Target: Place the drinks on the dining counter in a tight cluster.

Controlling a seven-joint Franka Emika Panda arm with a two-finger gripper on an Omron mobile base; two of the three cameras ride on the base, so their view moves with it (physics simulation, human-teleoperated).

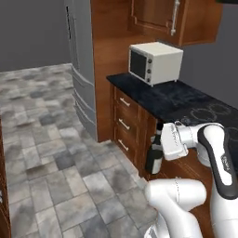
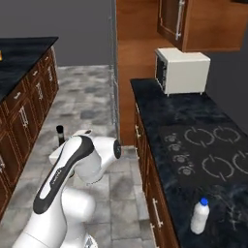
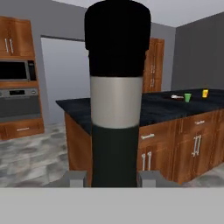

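The gripper [image 3: 111, 177] pinches the wine bottle [image 1: 155, 152] high on its body, carrying it upright in the air over the tiled floor, off any counter. Glass, likely heavy, slick and breakable, it probably wants this high, firm hold. The dining counter [image 3: 162, 107] lies ahead, with the juice bottle [image 3: 205, 93] near its far edge

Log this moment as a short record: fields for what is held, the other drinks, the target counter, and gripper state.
held: wine bottle, upright in the gripper
jaws: closed on either side of the bottle
white bottle: standing on cooktop counter, near its front edge
juice bottle: on dining counter, beside green cup
toaster oven: on cooktop counter, far end
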